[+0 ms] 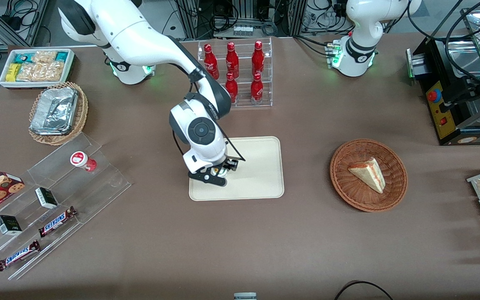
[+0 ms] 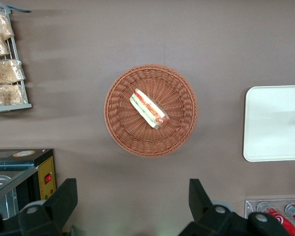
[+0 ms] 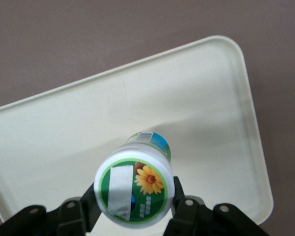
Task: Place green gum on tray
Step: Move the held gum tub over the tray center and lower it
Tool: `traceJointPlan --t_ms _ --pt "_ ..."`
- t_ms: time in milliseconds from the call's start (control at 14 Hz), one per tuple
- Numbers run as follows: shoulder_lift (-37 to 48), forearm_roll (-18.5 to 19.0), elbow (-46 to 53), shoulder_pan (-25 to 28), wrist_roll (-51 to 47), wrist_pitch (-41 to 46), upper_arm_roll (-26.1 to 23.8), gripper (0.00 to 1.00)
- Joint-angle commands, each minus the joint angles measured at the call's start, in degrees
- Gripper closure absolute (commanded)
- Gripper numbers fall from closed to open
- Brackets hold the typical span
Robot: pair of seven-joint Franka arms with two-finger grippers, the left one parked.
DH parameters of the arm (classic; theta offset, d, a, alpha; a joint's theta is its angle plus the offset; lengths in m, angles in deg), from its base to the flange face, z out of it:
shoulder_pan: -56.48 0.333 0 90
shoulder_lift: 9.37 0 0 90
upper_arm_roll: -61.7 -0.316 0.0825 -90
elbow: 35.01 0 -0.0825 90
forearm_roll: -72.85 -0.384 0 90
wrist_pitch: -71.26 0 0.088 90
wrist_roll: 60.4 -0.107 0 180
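The green gum (image 3: 135, 189) is a small white bottle with a green lid that bears a sunflower. My right gripper (image 3: 133, 201) is shut on the green gum, one finger against each side of it under the lid. It holds the bottle over the cream tray (image 3: 196, 98). In the front view the gripper (image 1: 215, 175) is low over the tray (image 1: 261, 166), at the tray's end toward the working arm, and the gum (image 1: 222, 170) only peeks out between the fingers. Whether the bottle touches the tray cannot be told.
A red-lidded bottle (image 1: 82, 160) lies on a clear stepped stand (image 1: 56, 196) with snack bars and small boxes. A rack of red cola bottles (image 1: 240, 71) stands farther from the camera than the tray. A wicker basket with a sandwich (image 1: 368, 174) sits toward the parked arm's end.
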Motion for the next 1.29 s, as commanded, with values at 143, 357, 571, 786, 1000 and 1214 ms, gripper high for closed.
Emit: traceJointPlan --t_ms 143,357,571,786,1000,1214 --pt "-2.1 -7.6 2.5 0.7 -0.4 -1.0 0.5 1.0" --pt "-2.9 -8.0 2.4 2.3 -0.6 -3.0 0.6 1.0" --pt "-3.8 -7.3 1.6 4.1 -0.5 -6.7 0.8 1.0" --pt "-4.2 -6.1 1.5 4.2 -0.6 -6.9 0.9 1.0" --pt "-4.3 -3.4 0.7 5.1 -0.7 -7.1 1.1 1.0" --pt "-4.3 -1.9 0.3 5.1 -0.6 -7.1 1.2 1.0"
